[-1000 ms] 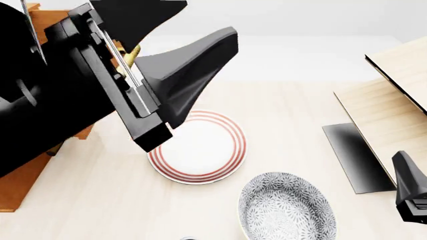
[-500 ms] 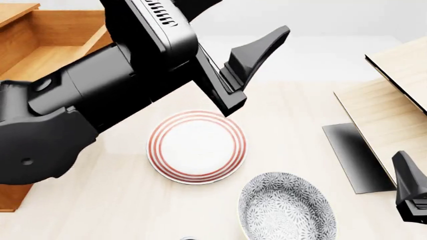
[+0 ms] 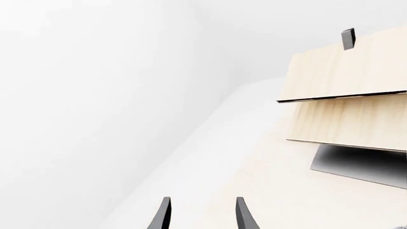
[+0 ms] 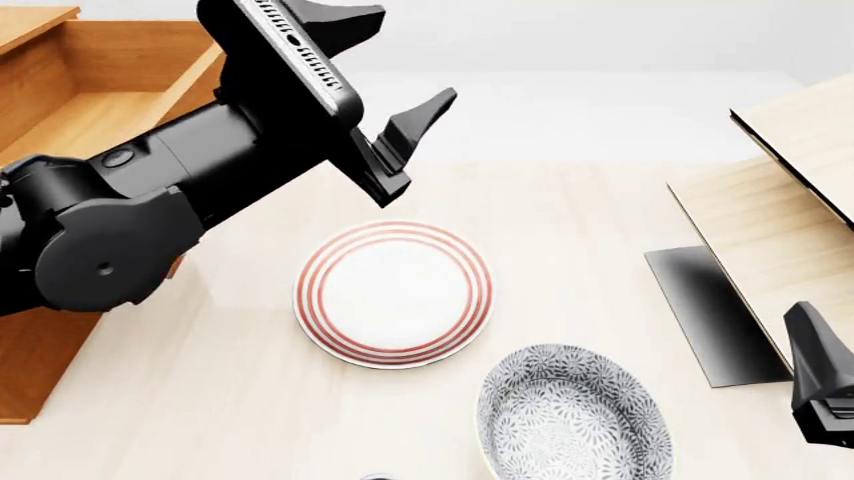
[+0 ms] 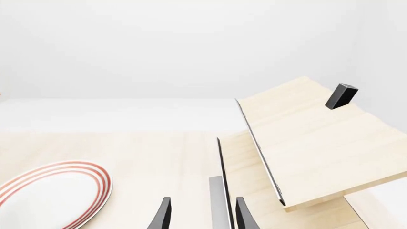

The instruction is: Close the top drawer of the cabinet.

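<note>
Your left gripper point(image 4: 367, 100) hangs part-open and empty above the table, beside the top drawer point(image 4: 100, 85), which stands pulled out of the cabinet point(image 4: 40, 360) at far left; bring its fingers squarely against the drawer's front panel, probably hidden behind your arm, and push straight in. No writing is readable anywhere.

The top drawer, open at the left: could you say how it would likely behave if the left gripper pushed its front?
The top drawer looks like a rigid wooden box, so it should probably slide in without flexing. It appears empty, so likely light. The left gripper holds nothing.
</note>
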Tool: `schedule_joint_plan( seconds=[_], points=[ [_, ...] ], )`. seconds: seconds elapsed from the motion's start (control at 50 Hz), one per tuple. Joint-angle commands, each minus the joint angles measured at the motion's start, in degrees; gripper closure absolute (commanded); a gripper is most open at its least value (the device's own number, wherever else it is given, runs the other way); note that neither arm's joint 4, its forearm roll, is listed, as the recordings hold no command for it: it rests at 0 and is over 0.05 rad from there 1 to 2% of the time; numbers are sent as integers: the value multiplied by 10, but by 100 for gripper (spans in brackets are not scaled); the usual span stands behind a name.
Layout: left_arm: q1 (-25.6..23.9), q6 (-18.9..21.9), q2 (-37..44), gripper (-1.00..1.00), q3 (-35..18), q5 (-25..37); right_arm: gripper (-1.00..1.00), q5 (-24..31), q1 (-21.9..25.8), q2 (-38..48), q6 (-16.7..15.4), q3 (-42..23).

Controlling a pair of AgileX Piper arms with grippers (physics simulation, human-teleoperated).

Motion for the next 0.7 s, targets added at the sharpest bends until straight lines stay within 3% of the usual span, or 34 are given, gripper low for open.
schedule_joint_plan(
  seconds=[0.02,0.2,0.28,0.64,0.7],
  points=[
    [58,-42,-16,-100,4,63,-100,0,0,0,0,0],
    [129,-82,-6,-100,10,118,-100,0,0,0,0,0],
    [151,-63,9,-100,19,129,-100,0,0,0,0,0],
    [211,-68,41,-100,31,171,-100,0,0,0,0,0],
    [246,-65,52,-100,26,163,-100,0,0,0,0,0]
  ],
)
